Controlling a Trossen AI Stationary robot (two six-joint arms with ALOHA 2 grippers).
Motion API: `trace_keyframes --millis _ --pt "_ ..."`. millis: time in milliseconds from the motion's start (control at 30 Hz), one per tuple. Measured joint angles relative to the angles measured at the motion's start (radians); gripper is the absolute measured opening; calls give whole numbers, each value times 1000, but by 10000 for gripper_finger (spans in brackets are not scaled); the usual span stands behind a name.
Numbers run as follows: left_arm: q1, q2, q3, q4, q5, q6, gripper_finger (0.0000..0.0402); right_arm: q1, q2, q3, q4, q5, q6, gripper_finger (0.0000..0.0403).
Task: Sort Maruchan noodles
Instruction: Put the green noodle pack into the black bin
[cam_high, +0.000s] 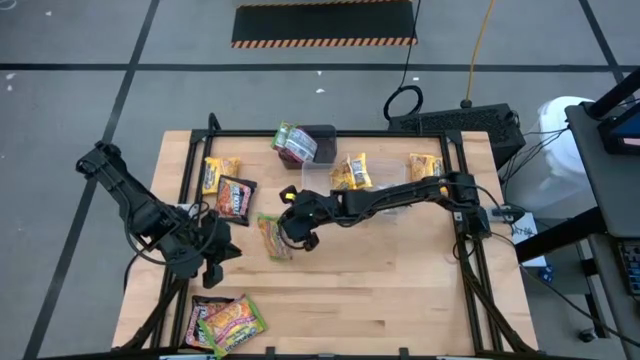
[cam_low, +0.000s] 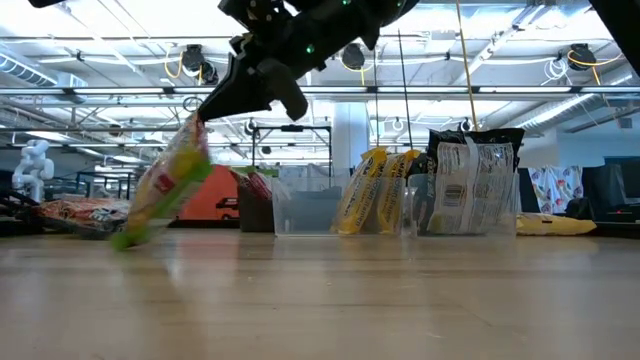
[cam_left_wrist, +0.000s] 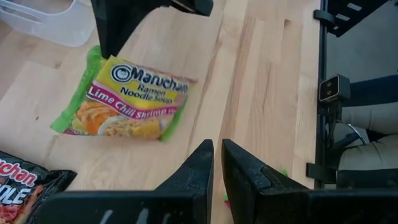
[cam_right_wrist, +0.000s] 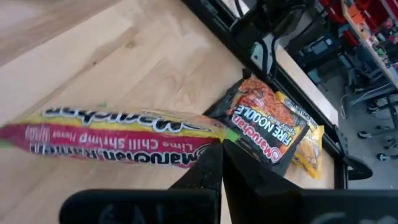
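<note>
Near-left pile (cam_high: 225, 322) sits untouched; your right gripper (cam_high: 292, 232) clamps lime packet (cam_high: 271, 238) mid-table, tilted; left gripper (cam_high: 213, 262) pressed together, idle, left.

The near right of the worktop (cam_high: 400, 290) lay open, bare wood between the frame rails. The right arm stretched across the middle, its claw (cam_high: 297, 232) pinching a lime packet (cam_high: 271, 238). Clear tubs (cam_high: 345, 180) and packets crowded the far edge. The left claw (cam_high: 213, 262) and a packet pile (cam_high: 225, 322) blocked the near left.
</note>
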Motion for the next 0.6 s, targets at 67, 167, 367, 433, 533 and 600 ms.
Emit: trace_keyframes --millis 67,167,367,433,533,600 --pt "0 0 0 0 0 0 37 -2 -6 0 -7 1 -3 0" --pt "0 0 0 0 0 0 37 -3 -15 0 -11 20 -4 0" --pt "0 0 0 0 0 0 37 -9 -32 0 -20 77 -32 0" --pt "0 0 0 0 0 0 37 -16 -35 0 -15 76 -32 0" --pt "0 0 0 0 0 0 37 -25 -42 0 -22 77 -31 0" --pt "0 0 0 0 0 0 37 -32 -47 0 -19 77 -32 0"
